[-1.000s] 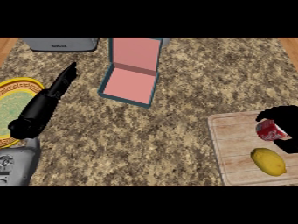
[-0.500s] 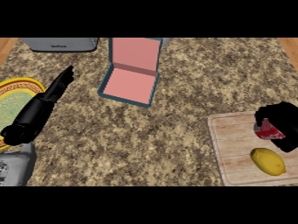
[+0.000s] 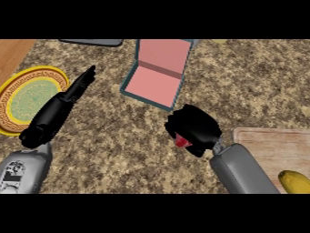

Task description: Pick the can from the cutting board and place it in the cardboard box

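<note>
currently the desk (image 3: 264, 91) carries an open cardboard box (image 3: 154, 84) at the far middle, a cutting board (image 3: 285, 145) at right and a plate (image 3: 24, 98) at left. the right hand (image 3: 196, 126), between box and board, grasps the can (image 3: 182, 142). the left hand (image 3: 60, 107) is released, fingers straight, beside the plate.

So the box (image 3: 158, 73) sits top centre on the surface (image 3: 258, 86), with the plate (image 3: 28, 100) way over at the left edge. The left hand (image 3: 73, 88) lies between those two. The board (image 3: 285, 145) is lower right, with a lemon (image 3: 298, 182) on it near the bottom edge. The right hand (image 3: 196, 127) is mid-frame, wrapped round the can (image 3: 182, 142), just off the board's left edge and below the box.
</note>
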`<state>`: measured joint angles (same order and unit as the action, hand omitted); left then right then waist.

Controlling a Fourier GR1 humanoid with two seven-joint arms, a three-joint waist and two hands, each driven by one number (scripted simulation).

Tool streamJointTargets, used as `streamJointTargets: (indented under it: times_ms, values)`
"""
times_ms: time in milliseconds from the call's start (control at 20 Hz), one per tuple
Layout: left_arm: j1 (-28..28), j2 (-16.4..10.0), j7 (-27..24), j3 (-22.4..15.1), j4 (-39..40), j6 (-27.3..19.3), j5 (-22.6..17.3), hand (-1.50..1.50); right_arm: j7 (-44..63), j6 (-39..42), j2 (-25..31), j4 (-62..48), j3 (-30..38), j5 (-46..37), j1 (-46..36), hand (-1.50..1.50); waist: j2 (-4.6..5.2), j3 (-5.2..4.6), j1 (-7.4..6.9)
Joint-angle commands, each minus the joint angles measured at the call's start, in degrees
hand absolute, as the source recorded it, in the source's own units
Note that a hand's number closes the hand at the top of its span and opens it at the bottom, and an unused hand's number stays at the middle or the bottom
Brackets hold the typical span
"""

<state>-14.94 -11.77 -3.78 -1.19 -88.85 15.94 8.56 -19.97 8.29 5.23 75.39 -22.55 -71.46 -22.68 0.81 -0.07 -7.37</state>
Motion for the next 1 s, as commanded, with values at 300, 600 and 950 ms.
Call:
streamJointTargets:
  times_ms: [300, 600, 950]
  values:
    - [-4.54, 0.45, 0.79, -0.51, 2.79, -0.10, 0.97, 0.00, 24.54, -2.86, -5.17, 4.91, -19.01, 14.94, -19.28, 1.50, -0.31, 0.00, -0.59]
    - [-3.70, 1.41, 0.41, -0.77, 3.62, -1.14, 1.52, 0.00, 43.53, -13.66, -5.21, 5.14, -15.98, 23.30, -25.19, 1.50, -0.32, -0.05, 0.36]
    - [-4.71, 0.66, 1.17, 0.38, 2.83, -0.54, 0.60, 0.00, 58.07, -22.35, -5.23, -6.47, -11.89, 29.92, -40.97, 1.50, -0.06, -0.11, 1.19]
